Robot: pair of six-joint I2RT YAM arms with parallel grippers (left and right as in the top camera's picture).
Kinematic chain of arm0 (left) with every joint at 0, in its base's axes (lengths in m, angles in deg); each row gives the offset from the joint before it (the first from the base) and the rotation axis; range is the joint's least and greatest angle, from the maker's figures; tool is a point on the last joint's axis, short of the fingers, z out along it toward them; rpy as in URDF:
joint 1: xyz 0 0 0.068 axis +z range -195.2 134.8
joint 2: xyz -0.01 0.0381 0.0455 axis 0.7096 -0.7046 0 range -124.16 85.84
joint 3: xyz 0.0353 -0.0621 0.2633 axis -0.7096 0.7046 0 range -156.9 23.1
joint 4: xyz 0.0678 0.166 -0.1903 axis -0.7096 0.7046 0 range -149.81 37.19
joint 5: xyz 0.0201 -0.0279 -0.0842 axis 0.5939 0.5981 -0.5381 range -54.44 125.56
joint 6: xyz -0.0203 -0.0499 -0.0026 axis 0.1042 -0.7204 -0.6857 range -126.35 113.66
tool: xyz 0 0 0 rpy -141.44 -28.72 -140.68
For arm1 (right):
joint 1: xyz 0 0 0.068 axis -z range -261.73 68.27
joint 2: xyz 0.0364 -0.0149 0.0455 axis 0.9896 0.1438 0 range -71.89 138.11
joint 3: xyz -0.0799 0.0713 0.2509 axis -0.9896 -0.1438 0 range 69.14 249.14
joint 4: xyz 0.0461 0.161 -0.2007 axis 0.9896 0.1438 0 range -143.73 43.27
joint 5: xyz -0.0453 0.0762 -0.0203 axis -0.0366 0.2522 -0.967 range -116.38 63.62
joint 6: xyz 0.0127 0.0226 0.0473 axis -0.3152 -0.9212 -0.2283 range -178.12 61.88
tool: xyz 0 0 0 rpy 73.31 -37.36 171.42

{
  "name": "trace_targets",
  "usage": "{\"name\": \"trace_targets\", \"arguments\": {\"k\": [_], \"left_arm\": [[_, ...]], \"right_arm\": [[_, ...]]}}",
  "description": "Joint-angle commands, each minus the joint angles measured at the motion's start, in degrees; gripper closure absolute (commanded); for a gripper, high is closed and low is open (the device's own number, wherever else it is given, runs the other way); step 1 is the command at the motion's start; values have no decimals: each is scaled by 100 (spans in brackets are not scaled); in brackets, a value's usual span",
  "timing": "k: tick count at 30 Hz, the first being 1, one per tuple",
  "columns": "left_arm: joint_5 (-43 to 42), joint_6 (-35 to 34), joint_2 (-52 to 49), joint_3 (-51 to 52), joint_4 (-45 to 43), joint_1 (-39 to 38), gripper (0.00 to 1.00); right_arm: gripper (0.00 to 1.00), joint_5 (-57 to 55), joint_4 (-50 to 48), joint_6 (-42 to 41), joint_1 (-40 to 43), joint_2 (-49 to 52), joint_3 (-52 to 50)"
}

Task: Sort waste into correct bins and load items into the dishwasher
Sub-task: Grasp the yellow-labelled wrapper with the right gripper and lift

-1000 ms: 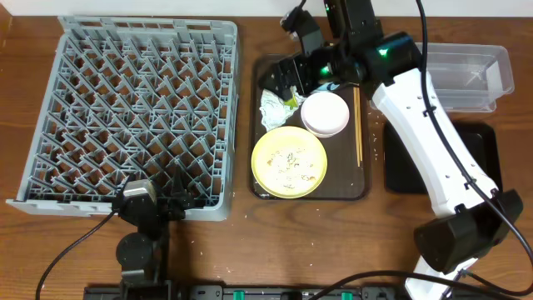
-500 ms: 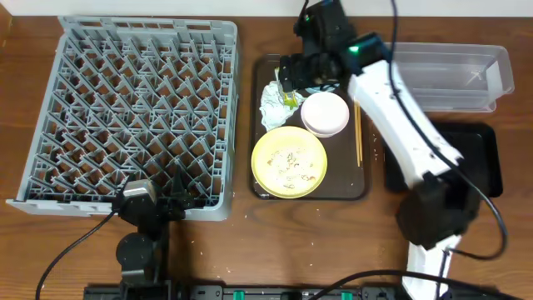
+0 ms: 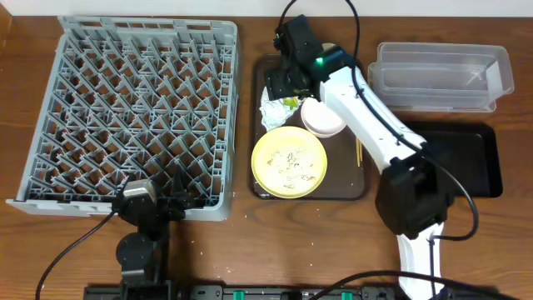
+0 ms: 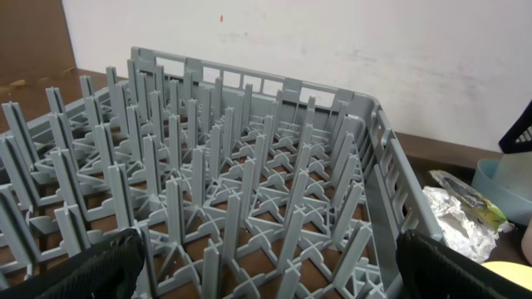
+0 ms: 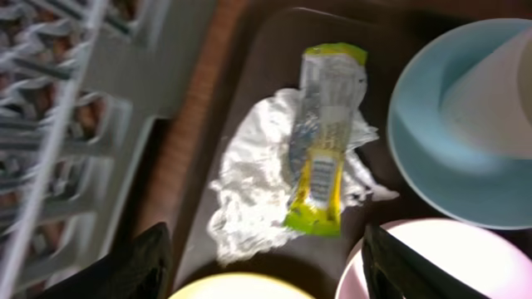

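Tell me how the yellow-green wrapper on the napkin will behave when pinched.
Probably floppy and very light: the wrapper looks like thin, flat, partly clear film. Its glossy surface may slip. It rests on the crumpled napkin, which might lift too.

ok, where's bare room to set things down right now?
Free: clear tub and black tray both look empty; dish rack holds nothing. Bare table wood runs in front of the brown tray. Crowded: that tray, with napkin, wrapper, yellow plate and pink bowl packed close; right gripper hovers open over the wrapper.

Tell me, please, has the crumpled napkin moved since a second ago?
No. The napkin still lies by the brown tray's left edge, next to the yellow plate.
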Motion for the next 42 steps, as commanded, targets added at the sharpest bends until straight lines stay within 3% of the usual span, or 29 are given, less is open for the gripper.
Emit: {"name": "trace_targets", "arguments": {"k": [1, 10, 15, 17, 25, 33, 42], "left_arm": [[52, 76, 35, 109, 205, -20, 2], [52, 76, 35, 109, 205, -20, 2], [52, 76, 35, 109, 205, -20, 2], [52, 76, 35, 109, 205, -20, 2], [52, 76, 35, 109, 205, -20, 2], [52, 76, 35, 109, 205, -20, 2], [52, 76, 35, 109, 205, -20, 2]], "right_arm": [[30, -407, -33, -98, -37, 378, 7], [33, -407, -79, -98, -33, 977, 7], [44, -407, -188, -98, -33, 1075, 9], [51, -407, -256, -101, -37, 1075, 9], [99, -516, -199, -101, 9, 1069, 61], [99, -555, 769, -129, 55, 1062, 940], [99, -557, 2111, -533, 232, 1058, 3123]]}}
